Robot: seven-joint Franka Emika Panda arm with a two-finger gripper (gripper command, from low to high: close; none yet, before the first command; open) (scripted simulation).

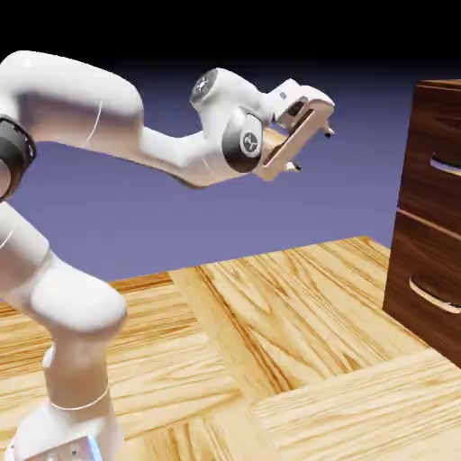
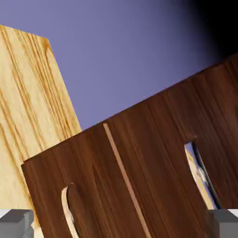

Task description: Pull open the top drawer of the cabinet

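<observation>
Backdrop: a blue-violet expanse is darkening to black above the cabinet [image 1: 432, 198].
Floor: light wood-grain panels [image 1: 297, 306] are spreading out below and to the left of the cabinet in the exterior view.
Fingers: two fingers [image 1: 313, 150] are standing wide apart, holding nothing and touching nothing; they are hanging in the air well apart from the cabinet, on its left in the exterior view.
Arm: one white arm [image 1: 81, 99] is reaching toward the cabinet, its hand tilting.
Cabinet: one dark reddish-brown cabinet is standing at the exterior view's right, partly cut off by the frame.
Drawers: two fronts are showing on the cabinet, a pale strip [image 2: 125, 176] running between them; the top drawer [image 1: 432, 158] is sitting shut in the cabinet's upper part, the lower drawer [image 1: 428, 279] just beneath it.
Handles: two curved handles are showing, one upper handle [image 1: 446, 166] and one lower handle [image 1: 434, 295].
</observation>
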